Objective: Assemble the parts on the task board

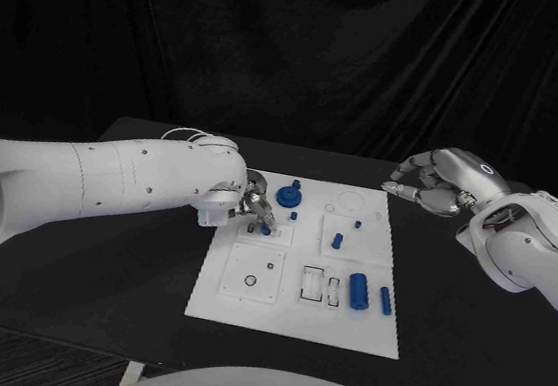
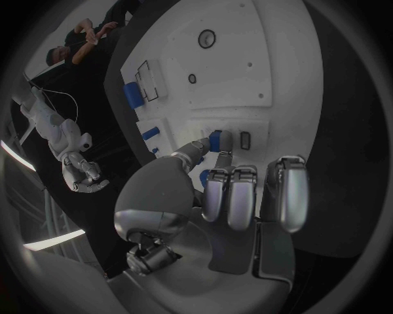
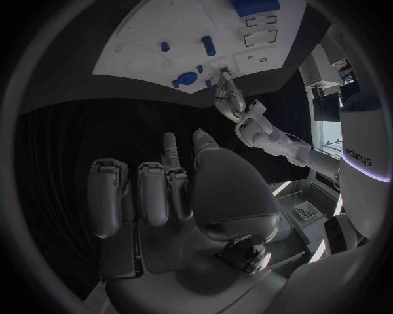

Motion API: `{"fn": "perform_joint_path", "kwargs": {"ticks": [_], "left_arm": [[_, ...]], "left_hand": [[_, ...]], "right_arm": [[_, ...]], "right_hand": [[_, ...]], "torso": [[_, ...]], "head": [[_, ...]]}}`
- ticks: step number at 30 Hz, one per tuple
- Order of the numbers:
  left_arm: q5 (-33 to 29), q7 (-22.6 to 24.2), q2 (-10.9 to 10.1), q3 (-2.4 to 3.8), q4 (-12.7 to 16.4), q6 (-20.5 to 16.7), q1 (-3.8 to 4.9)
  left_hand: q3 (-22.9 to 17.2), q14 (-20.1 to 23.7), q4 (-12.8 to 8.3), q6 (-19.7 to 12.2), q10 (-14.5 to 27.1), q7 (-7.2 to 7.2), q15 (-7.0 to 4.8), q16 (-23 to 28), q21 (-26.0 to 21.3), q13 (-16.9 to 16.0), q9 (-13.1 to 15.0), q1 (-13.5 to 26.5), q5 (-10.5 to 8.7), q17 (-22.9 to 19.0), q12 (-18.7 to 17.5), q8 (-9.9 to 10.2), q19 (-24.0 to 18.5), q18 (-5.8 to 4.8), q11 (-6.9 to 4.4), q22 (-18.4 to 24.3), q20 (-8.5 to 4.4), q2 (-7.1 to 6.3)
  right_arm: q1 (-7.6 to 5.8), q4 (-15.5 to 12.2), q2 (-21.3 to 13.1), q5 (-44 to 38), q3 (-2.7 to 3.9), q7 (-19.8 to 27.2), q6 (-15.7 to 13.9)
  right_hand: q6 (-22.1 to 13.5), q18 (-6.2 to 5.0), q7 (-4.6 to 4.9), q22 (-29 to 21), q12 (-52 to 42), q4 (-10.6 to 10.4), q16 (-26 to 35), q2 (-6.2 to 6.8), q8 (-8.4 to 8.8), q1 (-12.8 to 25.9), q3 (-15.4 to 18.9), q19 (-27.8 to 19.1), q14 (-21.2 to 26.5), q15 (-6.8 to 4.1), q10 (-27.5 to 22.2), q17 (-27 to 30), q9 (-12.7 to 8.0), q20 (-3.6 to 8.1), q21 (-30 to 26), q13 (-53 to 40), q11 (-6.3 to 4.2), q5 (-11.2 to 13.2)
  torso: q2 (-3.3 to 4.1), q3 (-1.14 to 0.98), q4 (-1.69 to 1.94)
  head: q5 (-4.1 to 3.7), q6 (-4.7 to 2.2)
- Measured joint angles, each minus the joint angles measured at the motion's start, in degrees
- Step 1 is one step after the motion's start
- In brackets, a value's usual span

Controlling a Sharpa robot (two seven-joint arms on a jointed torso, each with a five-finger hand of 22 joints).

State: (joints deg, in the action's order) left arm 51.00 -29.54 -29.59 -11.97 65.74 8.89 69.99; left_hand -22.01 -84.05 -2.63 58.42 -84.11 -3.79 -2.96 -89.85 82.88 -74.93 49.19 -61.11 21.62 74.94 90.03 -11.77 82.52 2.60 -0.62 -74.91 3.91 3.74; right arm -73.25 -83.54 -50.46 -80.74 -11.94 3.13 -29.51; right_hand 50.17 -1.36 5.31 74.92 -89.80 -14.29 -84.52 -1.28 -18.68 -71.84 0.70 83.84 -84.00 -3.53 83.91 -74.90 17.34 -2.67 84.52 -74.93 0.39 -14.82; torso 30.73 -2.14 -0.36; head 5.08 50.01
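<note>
The white task board [image 1: 291,307] lies mid-table. My left hand [image 1: 250,206] hovers over its left edge, where the thumb and a fingertip pinch a small blue part [image 2: 215,139] standing in the board [image 2: 238,59]; the other fingers [image 2: 233,196] are curled in. A round blue part [image 1: 291,195] sits at the far side, with short blue pegs [image 1: 337,240] beside it. A blue cylinder [image 1: 358,290] and a thin blue pin [image 1: 385,300] lie near the right edge. My right hand [image 1: 435,185] hangs past the board's far right corner, fingers curled in and holding nothing.
The board has rectangular slots [image 1: 322,284], a square plate with a small hole [image 1: 251,275] and a round recess [image 1: 350,203]. Black table [image 1: 489,332] stretches out on both sides of the board.
</note>
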Motion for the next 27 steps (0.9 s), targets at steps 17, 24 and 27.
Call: {"fn": "perform_joint_path", "kwargs": {"ticks": [17,24,27], "left_arm": [[-0.03,0.06,0.39,-0.04,-0.40,0.26,-0.13],[0.01,-0.01,0.61,-0.04,-0.69,0.39,-0.22],[0.04,-0.06,0.70,-0.04,-0.86,0.44,-0.27]], "left_hand": [[0.00,0.00,0.00,0.03,0.00,-0.02,0.00,0.00,-0.23,0.00,-0.12,0.00,-0.16,0.00,0.00,0.01,0.00,0.00,0.00,0.00,0.00,0.00],[-1.52,0.00,-0.07,0.01,0.00,0.00,0.00,0.00,-0.46,0.00,0.11,0.90,-7.24,0.00,0.00,0.02,0.00,0.00,0.00,-0.02,0.00,0.13],[-0.84,0.00,0.61,-0.19,0.00,0.24,0.00,0.00,-0.46,0.00,0.03,1.53,-10.77,-0.01,0.00,0.71,0.00,0.00,0.00,-0.04,0.00,0.01]], "right_arm": [[0.10,0.05,0.03,0.00,0.00,-0.06,0.06],[0.15,0.05,0.03,0.00,0.00,-0.09,0.10],[0.16,0.05,0.00,0.00,0.00,-0.10,0.11]], "right_hand": [[0.00,0.00,0.00,-0.01,0.00,0.00,0.00,0.00,0.00,0.00,0.00,0.21,0.00,0.00,0.00,0.00,0.01,-0.21,0.00,0.01,0.00,0.00],[0.00,0.00,0.00,-0.01,0.00,0.00,0.00,0.00,0.00,0.00,0.00,0.21,0.00,0.00,0.00,0.00,0.01,-0.21,0.00,0.02,0.00,0.00],[0.00,0.00,0.00,-0.01,0.00,0.00,0.00,0.00,0.00,0.00,0.00,0.21,0.00,0.00,0.00,0.00,0.01,-0.21,0.00,0.02,0.00,0.00]], "torso": [[0.01,0.02,0.01],[0.01,0.02,0.00],[0.01,0.02,0.00]], "head": [[0.10,0.00],[0.08,0.00],[0.03,0.00]]}}
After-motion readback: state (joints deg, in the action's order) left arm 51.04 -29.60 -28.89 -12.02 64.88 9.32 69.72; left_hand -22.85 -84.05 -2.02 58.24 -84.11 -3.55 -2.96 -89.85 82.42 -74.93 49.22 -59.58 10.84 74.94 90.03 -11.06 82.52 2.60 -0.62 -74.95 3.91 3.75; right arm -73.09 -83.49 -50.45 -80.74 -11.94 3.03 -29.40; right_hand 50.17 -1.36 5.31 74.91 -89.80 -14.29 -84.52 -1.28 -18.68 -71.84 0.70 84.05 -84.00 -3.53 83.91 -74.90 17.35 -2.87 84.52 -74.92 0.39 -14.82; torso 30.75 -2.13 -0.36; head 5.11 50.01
